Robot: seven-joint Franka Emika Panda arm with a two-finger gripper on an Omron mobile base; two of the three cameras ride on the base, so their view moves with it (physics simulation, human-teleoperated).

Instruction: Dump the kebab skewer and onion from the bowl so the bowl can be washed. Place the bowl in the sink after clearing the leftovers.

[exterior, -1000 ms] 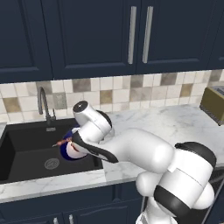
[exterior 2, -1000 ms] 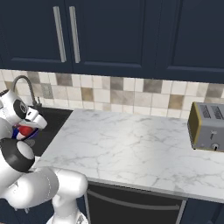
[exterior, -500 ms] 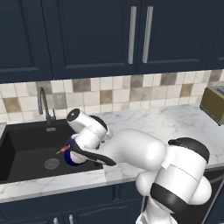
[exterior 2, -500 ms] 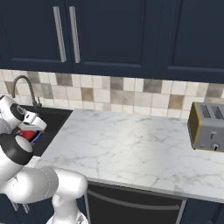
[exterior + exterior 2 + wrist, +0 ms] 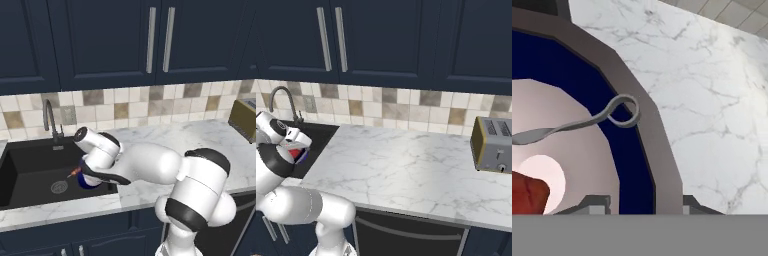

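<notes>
Here the pincer (image 5: 644,202), clamped on the bowl (image 5: 629,150) rim over the sink (image 5: 30,172), carries the kebab skewer (image 5: 572,124) inside.

My two base views are evenly and softly lit, with no harsh glare. My arm (image 5: 150,167) casts only a faint shadow on the marble counter (image 5: 406,170). My hand view is soft and blocky up close; the bowl (image 5: 627,150) rim blurs toward 6 o'clock.
</notes>
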